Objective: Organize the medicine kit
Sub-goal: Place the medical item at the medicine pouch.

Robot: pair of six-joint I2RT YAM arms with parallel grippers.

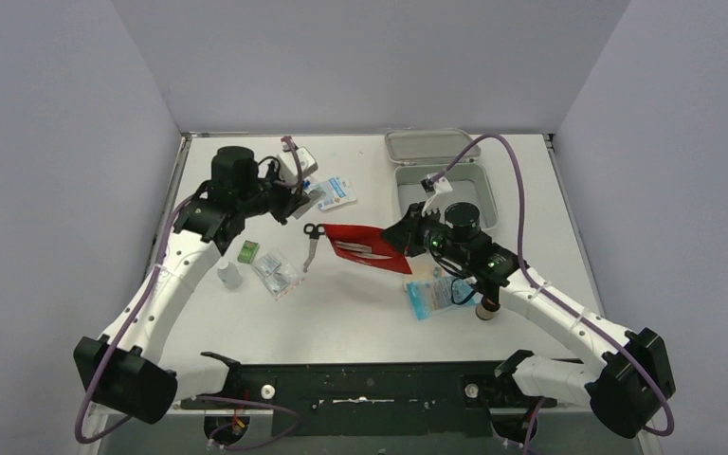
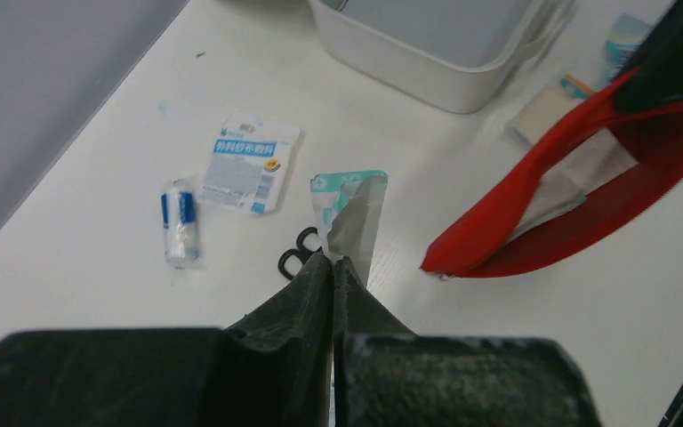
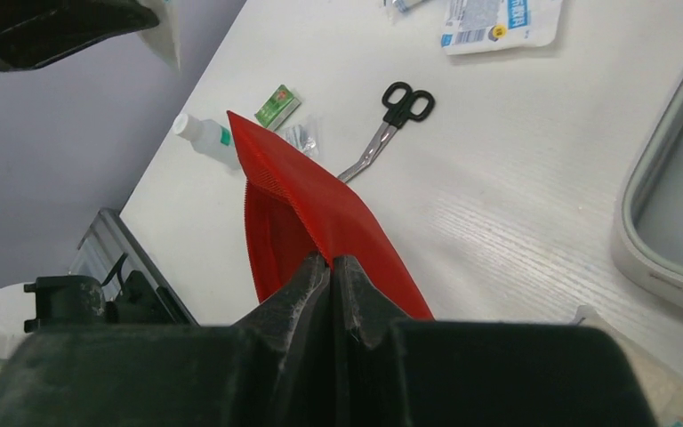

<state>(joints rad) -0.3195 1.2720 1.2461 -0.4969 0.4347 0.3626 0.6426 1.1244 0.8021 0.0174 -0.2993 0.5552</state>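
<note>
The medicine kit point(image 1: 408, 194), a pale grey-white box, stands open at the back right with its lid point(image 1: 430, 144) laid back behind it. Its wall also shows in the left wrist view point(image 2: 427, 76). My right gripper point(image 3: 332, 260) is shut on the upper edge of the flat red pouch point(image 3: 311, 200) and holds its mouth open. The pouch hangs above mid-table point(image 1: 365, 246), and white items show inside it in the left wrist view point(image 2: 578, 209). My left gripper point(image 2: 332, 260) is shut on a teal and silver packet point(image 2: 354, 213), held above the table left of the pouch mouth.
Black scissors point(image 1: 311, 245) lie left of the pouch. A green box point(image 1: 247, 250), a small white bottle point(image 1: 230, 275) and blister packs point(image 1: 277, 273) lie at the left. A blue-white packet point(image 2: 249, 165) and a small roll point(image 2: 180, 222) lie behind. A blue packet point(image 1: 431, 296) lies under the right arm.
</note>
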